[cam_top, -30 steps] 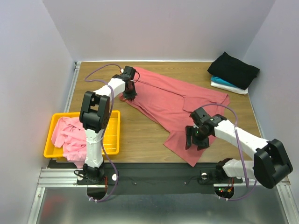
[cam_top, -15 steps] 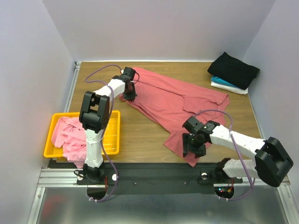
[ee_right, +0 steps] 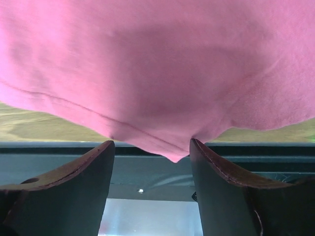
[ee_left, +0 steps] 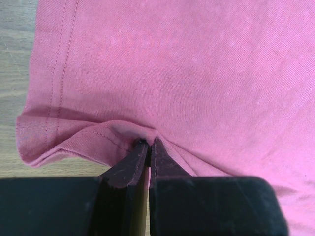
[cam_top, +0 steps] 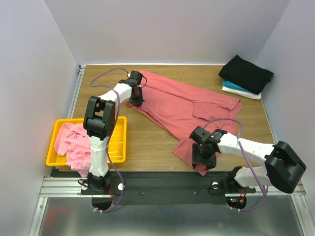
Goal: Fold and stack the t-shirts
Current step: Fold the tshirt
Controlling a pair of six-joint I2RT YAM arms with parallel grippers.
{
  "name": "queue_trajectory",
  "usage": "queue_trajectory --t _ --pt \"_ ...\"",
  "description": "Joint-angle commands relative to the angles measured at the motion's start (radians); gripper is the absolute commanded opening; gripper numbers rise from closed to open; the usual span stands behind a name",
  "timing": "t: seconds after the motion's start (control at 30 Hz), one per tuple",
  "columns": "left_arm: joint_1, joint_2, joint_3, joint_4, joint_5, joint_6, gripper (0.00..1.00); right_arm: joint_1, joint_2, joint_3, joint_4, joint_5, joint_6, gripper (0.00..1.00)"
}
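Currently the dusty-red t-shirt point(cam_top: 182, 105) lies spread diagonally across the desk point(cam_top: 147, 137). Left gripper point(ee_left: 148, 146) — fingers clamped on a pinched fold of its hem at the far-left corner. Right gripper point(ee_right: 151, 143) — fingers apart, the shirt's near corner between them. The light pink t-shirt point(cam_top: 71, 142) fills the yellow basket point(cam_top: 119, 147); the black t-shirt point(cam_top: 246, 73) lies folded far right.

- Left arm point(cam_top: 98, 152) and right arm point(cam_top: 246, 146): white links with bulky black joint housings.
- A thin purple cable point(cam_top: 102, 75) loops along each arm.
- Left gripper point(ee_left: 149, 145): black block body, dark tapered fingers point(ee_left: 129, 167).
- Right gripper point(ee_right: 151, 142): dark wedge-shaped fingers point(ee_right: 74, 172) with reddish-brown edges.
- Small red and green lights point(cam_top: 234, 200) glow by the right base.
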State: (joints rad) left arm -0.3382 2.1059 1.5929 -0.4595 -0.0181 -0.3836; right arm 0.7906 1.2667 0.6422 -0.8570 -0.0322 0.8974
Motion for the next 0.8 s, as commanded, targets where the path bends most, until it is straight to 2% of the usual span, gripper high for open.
queue_trajectory --t 0.0,0.2,0.3,0.4,0.43,0.63,0.77 --pt "0.004 -0.023 0.035 -0.021 0.012 0.017 0.04 0.030 0.008 -0.013 -0.031 0.026 0.052 0.68" --pt "0.008 -0.009 0.044 -0.025 0.012 0.026 0.04 0.042 0.029 -0.032 -0.027 0.066 0.072 0.66" --pt "0.013 -0.006 0.049 -0.027 0.012 0.031 0.04 0.044 0.051 -0.033 -0.013 0.074 0.078 0.58" --pt "0.019 -0.004 0.052 -0.028 0.041 0.035 0.04 0.044 0.059 -0.024 -0.007 0.095 0.089 0.48" --pt "0.021 -0.004 0.052 -0.028 0.040 0.040 0.04 0.042 0.060 -0.023 -0.005 0.103 0.090 0.41" --pt "0.034 -0.006 0.053 -0.034 0.046 0.052 0.04 0.042 0.066 0.013 -0.014 0.107 0.089 0.22" --pt "0.039 -0.023 0.049 -0.036 0.041 0.072 0.04 0.044 0.059 0.086 -0.097 0.114 0.080 0.08"
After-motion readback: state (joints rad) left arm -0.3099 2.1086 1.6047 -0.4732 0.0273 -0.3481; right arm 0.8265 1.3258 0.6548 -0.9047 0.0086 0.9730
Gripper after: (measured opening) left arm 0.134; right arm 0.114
